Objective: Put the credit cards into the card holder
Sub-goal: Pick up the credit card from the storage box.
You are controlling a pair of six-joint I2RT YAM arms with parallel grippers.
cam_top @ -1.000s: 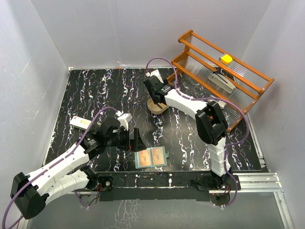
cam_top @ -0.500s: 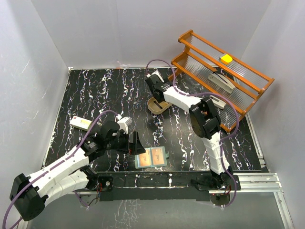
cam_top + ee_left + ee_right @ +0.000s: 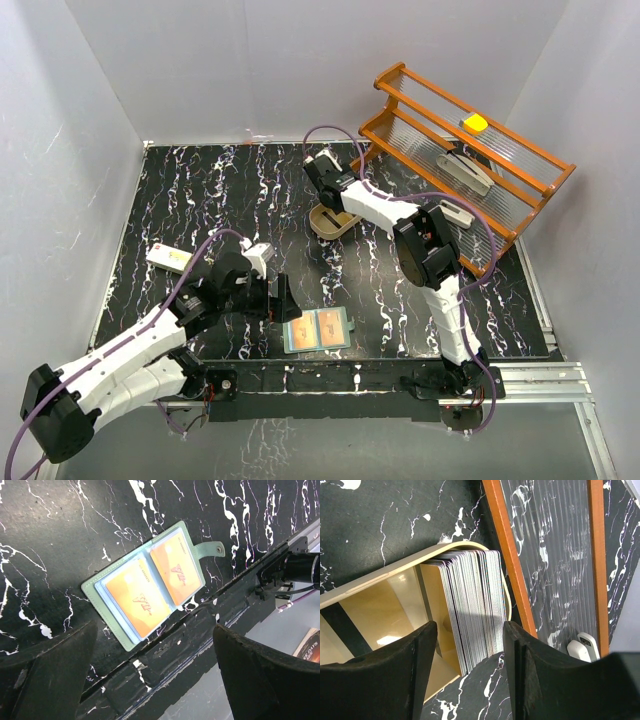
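The teal-green card holder (image 3: 317,330) lies open near the table's front edge. In the left wrist view the card holder (image 3: 145,587) shows an orange card in each of its two pockets, with its snap tab to the right. My left gripper (image 3: 283,300) hovers just left of it, open and empty (image 3: 155,690). The stack of credit cards (image 3: 470,610) stands on edge in an oval tan wooden tray (image 3: 380,577), which also shows from above (image 3: 330,222). My right gripper (image 3: 333,203) is right above the tray, open and empty (image 3: 470,680), with its fingers on either side of the stack.
An orange wooden rack (image 3: 460,150) stands at the back right, holding a yellow object (image 3: 475,123); its rail (image 3: 512,565) runs right beside the tray. A white flat device (image 3: 168,258) lies at the left. Another white device (image 3: 582,647) lies under the rack.
My right arm's elbow has swung left while its gripper stays over the tray. My left gripper has shifted slightly down toward the card holder. Nothing was grasped.
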